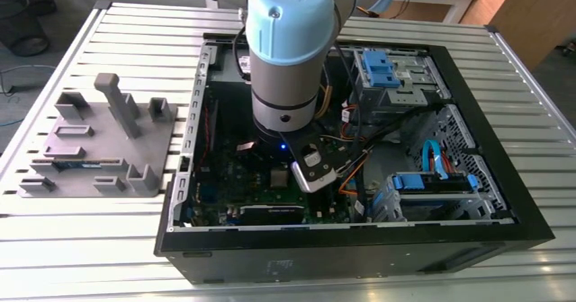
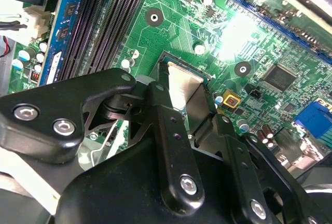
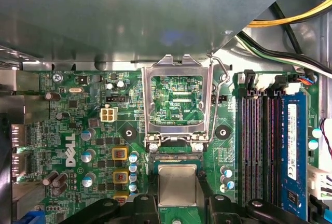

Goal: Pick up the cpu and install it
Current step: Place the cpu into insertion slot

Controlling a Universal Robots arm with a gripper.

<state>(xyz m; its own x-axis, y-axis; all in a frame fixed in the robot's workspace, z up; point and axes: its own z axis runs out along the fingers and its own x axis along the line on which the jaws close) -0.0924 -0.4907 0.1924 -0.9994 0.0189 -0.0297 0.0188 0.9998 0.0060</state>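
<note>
Tool (image 2: 188, 101) is down inside the PC case (image 1: 360, 251), straddling the cpu (image 3: 177, 182) — can't tell if it's clamped on it or let go. Cpu sits silver top up at the socket on the mobo (image 3: 78, 115), just beside the hinge of the retention frame (image 3: 147, 105), which is swung open w/ its wire lever (image 3: 224, 81) alongside. Beyond that: black RAM slots (image 3: 254, 146), one holding a blue stick (image 3: 292, 151) w/ white label. In the exterior view the arm (image 1: 286, 59) reaches into the case on the slatted tabletop (image 1: 81, 248) — grey fixture (image 1: 90, 147) at the exterior view's left, well apart.
</note>
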